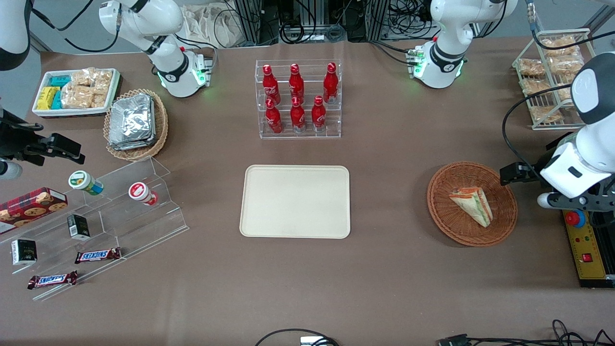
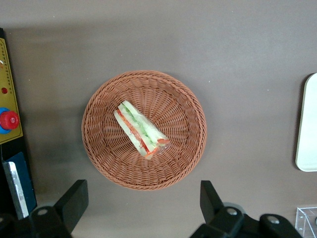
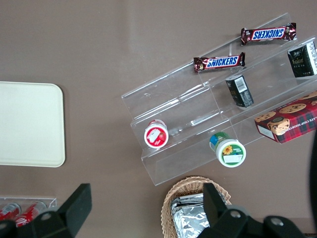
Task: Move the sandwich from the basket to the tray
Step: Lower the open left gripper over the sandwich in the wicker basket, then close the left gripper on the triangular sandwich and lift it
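Note:
The sandwich (image 1: 473, 204) (image 2: 141, 130), a clear-wrapped wedge with green and orange-red filling, lies flat in the middle of the round reddish-brown wicker basket (image 1: 442, 211) (image 2: 99, 148). My gripper (image 2: 143, 191) hangs high above the table just outside the basket's rim, on the side toward the working arm's end. It is open, with its dark fingers (image 2: 74, 198) spread wide and nothing between them. The cream tray (image 1: 295, 202) (image 2: 309, 129) lies flat at the table's middle with nothing on it, well away from the basket toward the parked arm's end.
A clear rack of red bottles (image 1: 298, 98) stands farther from the camera than the tray. A yellow control box with a red button (image 1: 584, 240) (image 2: 7, 119) lies beside the basket. A wire rack of bread packets (image 1: 552, 77), a stepped acrylic shelf with snacks (image 1: 96, 211) and a foil-packet basket (image 1: 137, 122) line the ends.

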